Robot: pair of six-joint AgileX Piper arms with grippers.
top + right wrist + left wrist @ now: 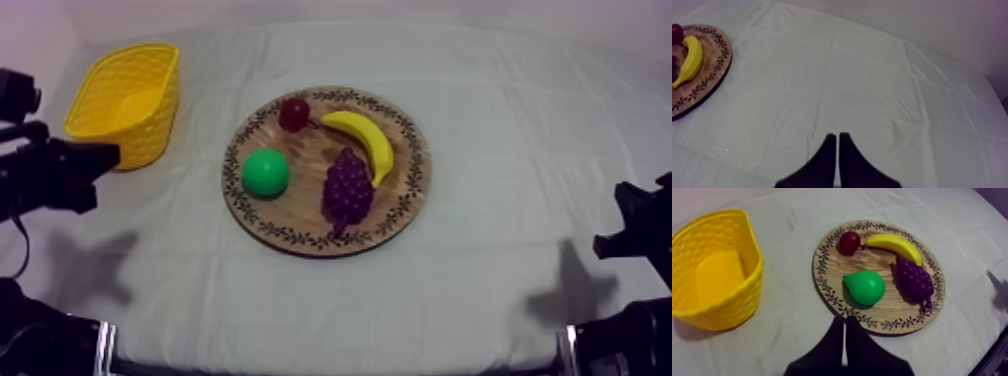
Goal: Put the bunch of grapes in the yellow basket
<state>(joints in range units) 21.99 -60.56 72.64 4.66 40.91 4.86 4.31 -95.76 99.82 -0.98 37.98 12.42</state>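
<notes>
My left gripper (844,320) has its two fingers pressed flat together, with nothing in them. It is off the wooden board (300,208), on the basket's side, and it points toward the board. My right gripper (837,136) is pressed together the same way and holds nothing. It is well away from the board, over bare cloth.

The bunch of grapes (347,188) lies on the board, on the half away from the yellow basket (150,125). The basket stands off the board on my left arm's side. So I think the left arm should do this job, and the step now is to reach for the grapes.

To do it well, I must spread the fingers wide before they come down. The banana (368,143) lies right beside the grapes, maybe touching. The pear (265,173) is near on the other side. The small red fruit (294,113) sits by the board's rim, out of the way. I would come straight down over the fat middle of the bunch, with one finger by the pear and one by the banana. The bunch looks bumpy, so I'd squeeze softly but firmly. Then I'd lift high, to clear the pear and the basket's wall.
</notes>
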